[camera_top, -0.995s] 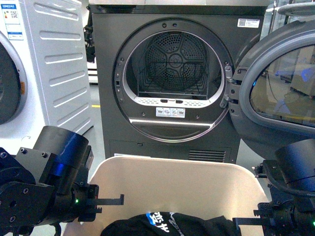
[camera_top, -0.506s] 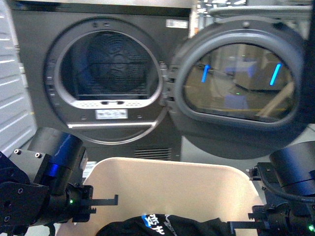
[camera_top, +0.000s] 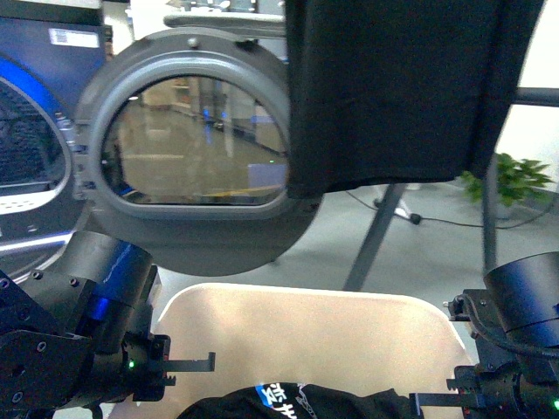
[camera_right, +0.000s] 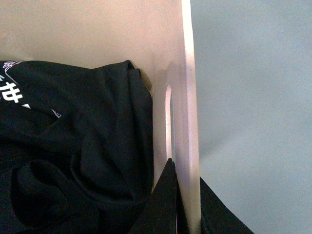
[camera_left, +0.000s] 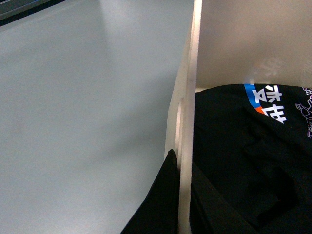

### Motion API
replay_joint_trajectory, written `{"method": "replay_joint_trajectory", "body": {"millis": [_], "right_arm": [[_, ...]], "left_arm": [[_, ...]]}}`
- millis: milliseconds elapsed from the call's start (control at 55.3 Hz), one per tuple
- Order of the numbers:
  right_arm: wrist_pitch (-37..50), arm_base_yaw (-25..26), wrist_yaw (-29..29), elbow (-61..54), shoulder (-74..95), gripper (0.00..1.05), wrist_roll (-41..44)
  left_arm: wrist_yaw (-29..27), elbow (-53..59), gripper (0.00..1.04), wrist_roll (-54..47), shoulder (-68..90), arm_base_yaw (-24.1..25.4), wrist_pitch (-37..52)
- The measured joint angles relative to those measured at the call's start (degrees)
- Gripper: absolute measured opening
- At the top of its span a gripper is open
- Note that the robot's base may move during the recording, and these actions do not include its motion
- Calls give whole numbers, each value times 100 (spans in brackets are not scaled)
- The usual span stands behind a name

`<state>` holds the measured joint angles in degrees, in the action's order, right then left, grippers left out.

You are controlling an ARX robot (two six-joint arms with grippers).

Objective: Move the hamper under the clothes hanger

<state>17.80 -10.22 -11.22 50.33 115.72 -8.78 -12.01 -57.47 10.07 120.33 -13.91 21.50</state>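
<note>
The beige hamper (camera_top: 306, 305) sits low in the front view between my arms, with black clothes (camera_top: 301, 403) bearing blue and white print inside. My left gripper (camera_top: 188, 362) is shut on the hamper's left wall (camera_left: 187, 97), one finger (camera_left: 163, 204) outside and one inside. My right gripper (camera_top: 437, 400) is shut on the right wall (camera_right: 187, 87), just below the oval handle cut-out (camera_right: 168, 117). The clothes hanger's angled dark leg (camera_top: 376, 236) stands just beyond the hamper. A black garment (camera_top: 393, 87) hangs from it and hides the bar.
The dark grey dryer's open round door (camera_top: 196, 148) stands at the left, close to the hamper's far edge. The dryer body (camera_top: 26, 131) is at the far left. Grey floor, a cable and a green plant (camera_top: 515, 179) lie behind the rack.
The view has swung right: the dryer drum slid off to the left, and the rack with its black garment came into view. Both grippers keep their hold on the hamper.
</note>
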Motion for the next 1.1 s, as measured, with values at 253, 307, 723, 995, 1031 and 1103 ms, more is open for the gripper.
{"method": "replay_joint_trajectory", "body": {"millis": [253,307,723,995,1031,1103], "right_arm": [[2,-4,-15,-4,-2,3,0],[4,-2,-26,-2,-4,3,0],[4,4,-11,-9,-17,3,0],[4,7,-26,-13,-24,3,0],[4,7,-26,-13,-24,3,0],[4,7,-24,-13,-31,3,0]], "left_arm": [[22,4,4,0,-2,2,0],[24,4,4,0,-2,-2,0],[15,4,4,0,-11,-2,0],[26,7,4,0,-11,-9,0],[26,7,4,0,-11,-9,0],[15,4,4,0,-13,-9,0]]}}
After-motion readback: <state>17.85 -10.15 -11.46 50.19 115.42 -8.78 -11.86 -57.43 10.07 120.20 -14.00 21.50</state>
